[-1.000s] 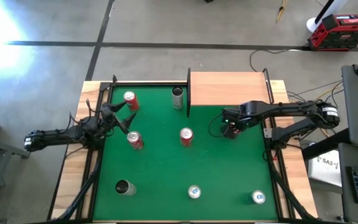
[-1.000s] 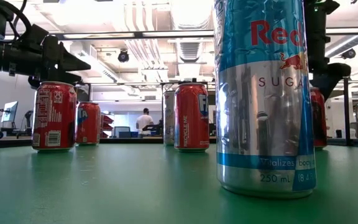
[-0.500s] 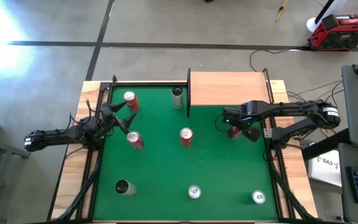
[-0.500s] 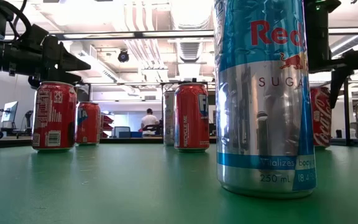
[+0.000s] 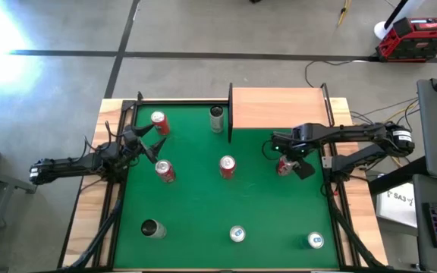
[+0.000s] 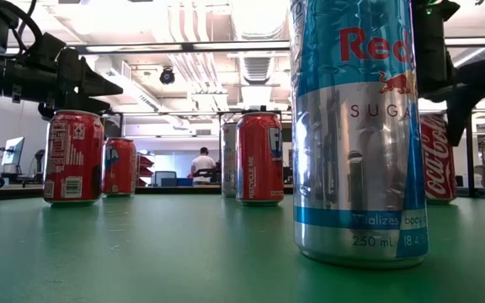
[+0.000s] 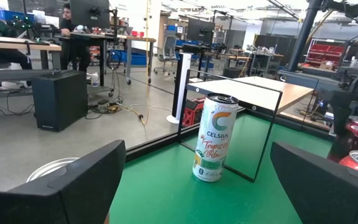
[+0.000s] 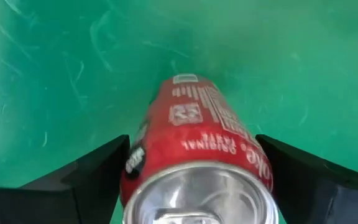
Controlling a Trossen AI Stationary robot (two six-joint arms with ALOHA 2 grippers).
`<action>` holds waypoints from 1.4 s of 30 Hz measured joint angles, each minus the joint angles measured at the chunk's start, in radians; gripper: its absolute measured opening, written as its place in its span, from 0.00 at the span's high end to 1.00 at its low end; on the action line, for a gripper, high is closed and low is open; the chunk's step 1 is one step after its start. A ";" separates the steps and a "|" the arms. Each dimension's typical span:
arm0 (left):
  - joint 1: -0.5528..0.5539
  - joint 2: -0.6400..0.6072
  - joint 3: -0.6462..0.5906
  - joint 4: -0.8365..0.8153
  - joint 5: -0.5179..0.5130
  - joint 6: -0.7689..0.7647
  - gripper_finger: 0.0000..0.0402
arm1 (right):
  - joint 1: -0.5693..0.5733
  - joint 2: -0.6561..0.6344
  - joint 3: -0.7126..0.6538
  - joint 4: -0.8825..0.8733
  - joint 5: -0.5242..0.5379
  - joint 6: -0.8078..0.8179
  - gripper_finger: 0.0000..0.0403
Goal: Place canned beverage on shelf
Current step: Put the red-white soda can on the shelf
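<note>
A red Coca-Cola can [image 8: 197, 155] stands on the green mat just in front of the shelf [image 5: 279, 108], a light-wood board with black side rails at the mat's far right. My right gripper [image 5: 285, 163] is low over this can, open, with one finger on each side close to its wall. In the low view the same can [image 6: 438, 160] shows at the far right under a dark finger [image 6: 461, 93]. My left gripper [image 5: 149, 144] hangs open over the mat's left side, holding nothing.
Other cans stand on the mat [image 5: 203, 205]: red ones [image 5: 158, 121] [image 5: 165, 171] [image 5: 227, 166], a Celsius can [image 7: 213, 146] by the shelf's left rail, a dark one [image 5: 152, 228] and two Red Bull cans [image 5: 237, 234] [image 5: 315, 240] at the front.
My right gripper has turned and shifted slightly towards the front, uncovering the red can beneath it, and its fingers have spread wider. The left arm has not moved.
</note>
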 joint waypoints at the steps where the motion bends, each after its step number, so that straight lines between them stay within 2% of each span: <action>1: 0.000 0.000 0.000 0.000 0.000 0.000 0.04 | 0.000 -0.001 0.000 0.002 0.002 -0.007 0.17; 6: 0.000 0.000 0.000 0.000 0.000 0.000 0.04 | 0.000 -0.001 0.000 0.002 0.016 -0.081 0.18; 11: 0.000 0.000 0.000 0.000 0.000 0.000 0.04 | 0.000 -0.001 0.001 0.003 0.122 -0.385 0.18; 16: 0.000 0.000 0.000 0.000 0.000 0.000 0.04 | 0.001 -0.001 0.002 0.009 0.128 -0.643 0.18; 24: 0.000 0.000 0.000 0.000 0.000 0.000 0.04 | 0.001 -0.002 0.002 0.015 0.084 -0.703 0.17; 31: 0.000 0.000 0.000 0.000 0.000 0.000 0.04 | 0.001 -0.003 0.003 0.018 0.084 -0.786 0.03; 34: 0.000 0.000 0.000 0.000 0.000 0.000 0.04 | 0.001 -0.003 0.003 0.020 0.084 -0.823 0.02; 42: 0.000 0.000 0.000 0.000 0.000 0.000 0.04 | 0.002 -0.003 0.003 0.037 0.076 -1.174 0.01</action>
